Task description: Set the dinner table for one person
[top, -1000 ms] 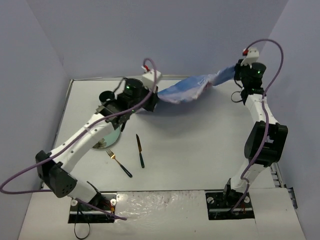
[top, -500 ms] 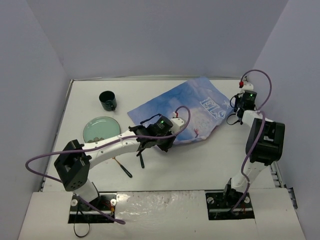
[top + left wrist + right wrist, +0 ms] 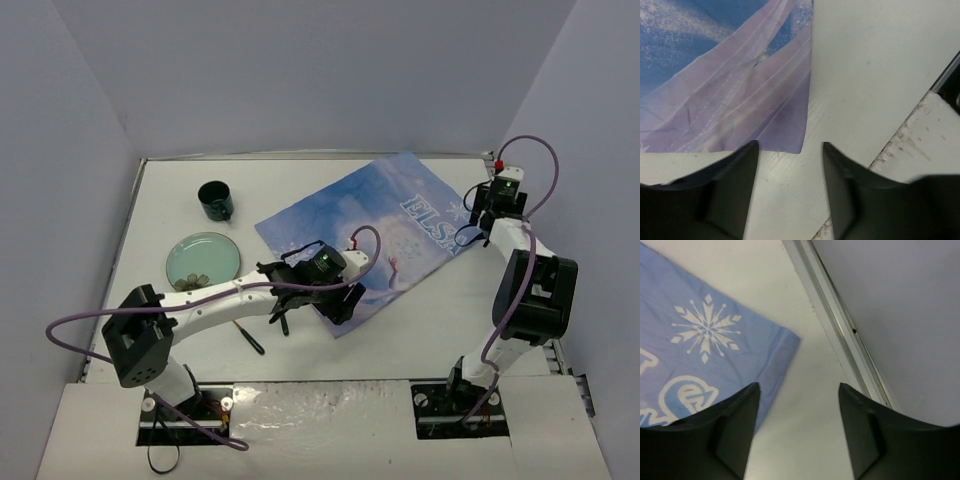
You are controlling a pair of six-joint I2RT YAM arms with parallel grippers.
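Observation:
The dinner table [image 3: 430, 320] is a white top with metal edge rails. A blue printed cloth [image 3: 370, 225] lies spread flat on it, right of centre. My left gripper [image 3: 336, 306] hovers at the cloth's near corner [image 3: 795, 140]; its jaws are open and the corner lies just ahead of the gap [image 3: 790, 146], not gripped. My right gripper [image 3: 479, 213] is at the cloth's right corner [image 3: 785, 340], open [image 3: 799, 386], with bare table between the fingers and the left finger [image 3: 735, 425] over the cloth's edge.
A dark green cup [image 3: 215, 200] stands at the back left, with a pale green plate [image 3: 203, 259] in front of it. A fork [image 3: 243, 337] and a knife [image 3: 283, 322] lie near the front, partly under my left arm. The right edge rail [image 3: 840, 325] runs close to my right gripper.
A second ago the cloth hung stretched in the air between both shut grippers. It was lowered and spread on the table, and both grippers have opened and let go of its corners.

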